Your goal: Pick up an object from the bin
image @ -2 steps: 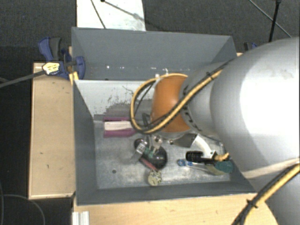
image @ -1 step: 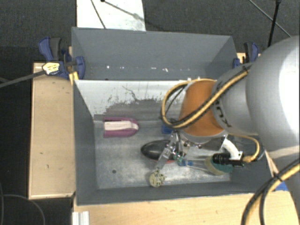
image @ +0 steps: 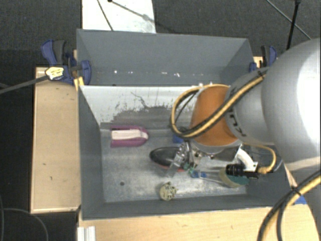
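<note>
Item 1. Bin [image: 93, 149]: grey metal, with sloping walls. Its floor [image: 128, 172] is dull and finely speckled. The rear slope carries a patch of scratches and dark scuff marks [image: 135, 107] above the floor line.

Item 2. Surroundings: dark floor [image: 30, 14] on the far and left sides of the bin.

Item 3. My gripper [image: 183, 160]: low over the middle of the bin floor, reaching in from the right. It hangs under my orange cover [image: 213, 117], with a yellow-and-black cable [image: 200, 129] looped across the front of the cover. Whether the gripper is released or clenched I cannot tell, as my own wrist hides much of it.

Item 4. Dark oval object [image: 161, 156]: black and smooth, lying flat at mid-floor. Its right end is at my gripper. I cannot tell whether the two touch. This is the thing nearest to my gripper.

Item 5. Pink-and-white block [image: 129, 136]: lies lengthwise at the foot of the rear slope, to the left and apart from the oval.

Item 6. Tan round piece [image: 167, 191]: small, near the front wall, below the oval and apart from it.

Item 7. Clear pen-like tube [image: 213, 176]: lies along the floor just right of my gripper, with its greenish tip toward it.

Item 8. Blue piece [image: 178, 140]: a small corner of it shows behind my gripper. Its kind is not clear.
</note>
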`<state>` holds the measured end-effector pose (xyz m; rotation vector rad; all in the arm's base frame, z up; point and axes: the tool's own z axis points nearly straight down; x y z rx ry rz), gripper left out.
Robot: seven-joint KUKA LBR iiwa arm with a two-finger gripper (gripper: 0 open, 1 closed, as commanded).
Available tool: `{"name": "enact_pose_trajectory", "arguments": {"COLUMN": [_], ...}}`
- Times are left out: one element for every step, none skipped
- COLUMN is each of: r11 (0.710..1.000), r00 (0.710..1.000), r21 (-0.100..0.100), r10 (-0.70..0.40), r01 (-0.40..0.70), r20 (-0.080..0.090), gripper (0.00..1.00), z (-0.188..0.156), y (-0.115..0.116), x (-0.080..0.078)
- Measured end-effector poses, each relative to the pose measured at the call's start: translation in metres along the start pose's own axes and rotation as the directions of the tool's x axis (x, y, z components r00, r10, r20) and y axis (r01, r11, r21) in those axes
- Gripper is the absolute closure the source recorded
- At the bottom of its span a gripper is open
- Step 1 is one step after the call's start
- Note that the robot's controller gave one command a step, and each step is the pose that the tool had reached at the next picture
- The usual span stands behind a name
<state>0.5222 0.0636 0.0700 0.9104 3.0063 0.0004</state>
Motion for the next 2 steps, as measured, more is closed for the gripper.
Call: {"name": "enact_pose_trajectory", "arguments": {"r11": [1.000,1.000], "r00": [1.000,1.000], "r21": [-0.005,-0.004], "r10": [-0.014,-0.026], "r01": [0.014,0.026], "r20": [0.006,0.004], "gripper": [1.00,1.00], "z": [-0.118,-0.165], "y": [0.020,0.025], "x": [0.000,0.001]}}
